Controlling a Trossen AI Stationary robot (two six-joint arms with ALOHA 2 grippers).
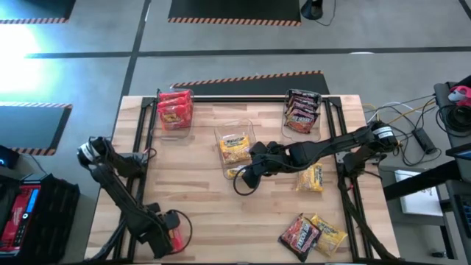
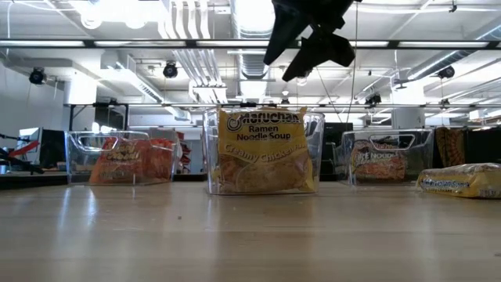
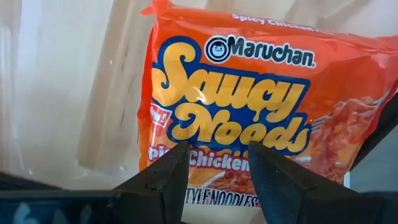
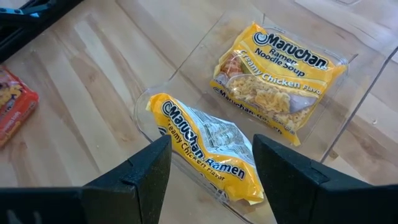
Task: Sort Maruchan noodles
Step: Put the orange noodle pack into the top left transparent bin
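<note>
A red Maruchan packet (image 3: 249,93) is near the table's near left corner (image 1: 176,237). My left gripper (image 3: 217,163) points down over the packet's lower half. A clear bin (image 4: 348,99) at the table's middle holds a yellow packet (image 4: 280,74). A second yellow packet (image 4: 205,155) lies over the bin's near corner. My right gripper (image 4: 211,143) hangs open above that second packet, clear of it (image 1: 246,177); the low view shows it high over the bin (image 2: 309,39). My left gripper is at the red packet from above, one finger (image 3: 165,174) on each side of the printed band across its lower half (image 3: 217,160). Whether the fingertips touch the wrapper, I cannot tell.
A bin with red packets (image 1: 175,110) stands at the far left and a bin with dark packets (image 1: 302,112) at the far right. Loose packets lie on the right half: a yellow one (image 1: 310,178), and near the front edge a dark one (image 1: 298,234) beside a yellow one (image 1: 329,234).
</note>
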